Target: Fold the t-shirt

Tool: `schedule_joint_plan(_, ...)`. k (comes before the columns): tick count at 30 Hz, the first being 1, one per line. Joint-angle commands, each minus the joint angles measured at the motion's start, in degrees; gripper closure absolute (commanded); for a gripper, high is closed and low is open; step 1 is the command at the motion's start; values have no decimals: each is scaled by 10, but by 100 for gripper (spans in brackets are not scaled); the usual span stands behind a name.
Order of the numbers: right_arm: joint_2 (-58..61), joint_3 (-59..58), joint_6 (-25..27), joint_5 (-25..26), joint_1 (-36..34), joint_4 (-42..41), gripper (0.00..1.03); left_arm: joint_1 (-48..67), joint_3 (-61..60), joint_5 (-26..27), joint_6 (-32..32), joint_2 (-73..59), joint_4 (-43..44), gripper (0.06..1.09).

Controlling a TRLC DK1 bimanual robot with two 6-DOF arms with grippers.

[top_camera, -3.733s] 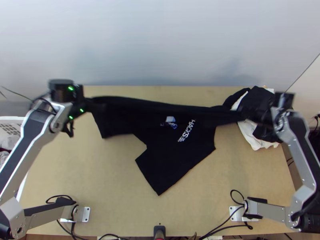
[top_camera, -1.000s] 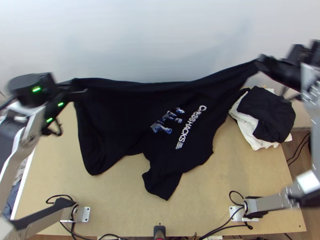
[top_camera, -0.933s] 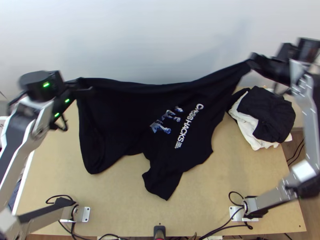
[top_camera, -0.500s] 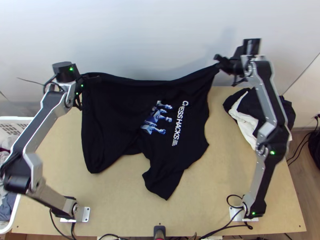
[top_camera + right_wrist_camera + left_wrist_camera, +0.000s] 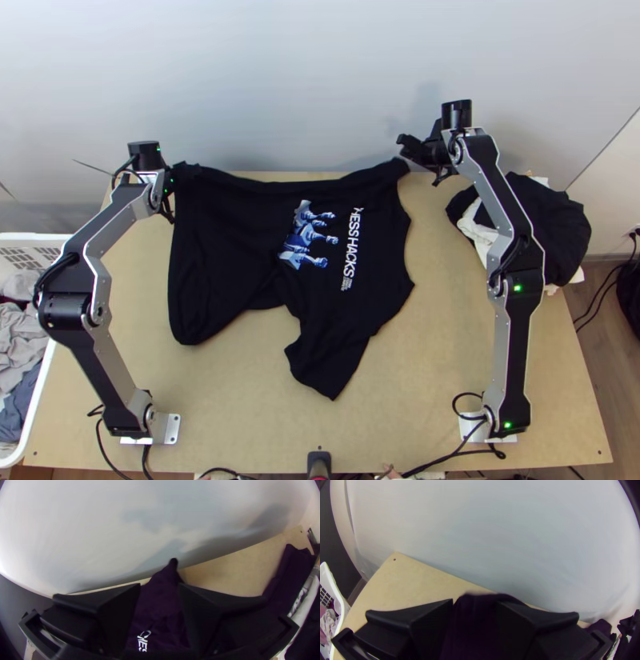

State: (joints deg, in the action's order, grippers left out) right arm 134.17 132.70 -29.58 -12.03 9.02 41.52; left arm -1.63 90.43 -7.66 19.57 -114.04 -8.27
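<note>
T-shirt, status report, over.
Left gripper open at one corner; right gripper open near another. T-shirt rumpled, print up. Clothes pile partly beneath right arm.

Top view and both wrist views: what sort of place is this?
Probably an indoor robot test station for folding laundry: two robot arms are mounted on a wooden table with a black t-shirt and a clothes pile, and a white basket of clothes stands beside it.
</note>
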Motion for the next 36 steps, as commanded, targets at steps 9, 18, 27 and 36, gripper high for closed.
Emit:
schedule_joint_plan(9, -109, -44, -40, -79, -3, 49, 3, -29, 48, 79, 39, 115, -227, 19)
schedule_joint_plan(18, -267, -157, 34, -93, -15, 132, 4, -33, -105, 166, -6, 350, -374, 19)
schedule_joint_plan(27, -436, -349, 90, -86, 33, 132, 4, 39, -293, 168, -95, 517, -470, 19)
schedule_joint_plan(36, -547, -487, 92, -85, 68, 138, 4, 176, -436, 100, -103, 573, -474, 19)
